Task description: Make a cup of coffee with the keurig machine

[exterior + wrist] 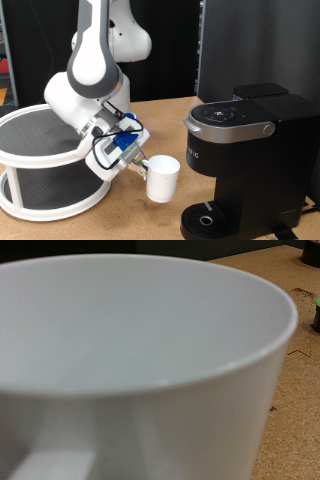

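The white cup (pixel 162 178) hangs at the tip of my gripper (pixel 143 165), which is shut on its handle side and holds it slightly tilted just above the wooden table. The cup is to the exterior view's left of the black keurig machine (pixel 255 150), beside its front and above and left of the round drip tray (pixel 204 220). The machine's lid with the silver-grey handle (pixel 232 128) is down. In the wrist view the cup (pixel 140 350) fills almost the whole picture, its handle (pixel 50 462) at the edge; the fingers do not show there.
A white round two-tier stand (pixel 40 165) with dark shelves sits at the exterior view's left, under the arm. A dark panel (pixel 255 45) stands behind the machine. Small dark and green bits (pixel 315 310) lie on the tabletop (pixel 290 410).
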You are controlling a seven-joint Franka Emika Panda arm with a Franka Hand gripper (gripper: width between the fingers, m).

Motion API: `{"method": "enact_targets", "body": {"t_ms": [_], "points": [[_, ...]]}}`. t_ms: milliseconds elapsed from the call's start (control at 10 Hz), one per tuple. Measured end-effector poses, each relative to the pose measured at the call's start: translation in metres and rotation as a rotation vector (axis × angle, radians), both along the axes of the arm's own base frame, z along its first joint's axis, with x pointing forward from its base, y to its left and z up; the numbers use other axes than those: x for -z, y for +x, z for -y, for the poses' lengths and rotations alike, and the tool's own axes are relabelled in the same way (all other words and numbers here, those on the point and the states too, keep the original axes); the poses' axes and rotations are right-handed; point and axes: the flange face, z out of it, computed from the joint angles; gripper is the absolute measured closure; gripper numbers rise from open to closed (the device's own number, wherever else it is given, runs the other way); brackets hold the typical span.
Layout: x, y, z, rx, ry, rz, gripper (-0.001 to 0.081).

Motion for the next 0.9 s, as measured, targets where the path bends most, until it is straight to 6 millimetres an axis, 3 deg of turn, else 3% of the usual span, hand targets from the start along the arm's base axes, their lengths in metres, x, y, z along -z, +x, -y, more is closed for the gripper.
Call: {"method": "enact_targets", "body": {"t_ms": [900], "points": [[0.004, 0.015, -0.033, 0.027, 0.012, 0.007, 0.0743]]}}
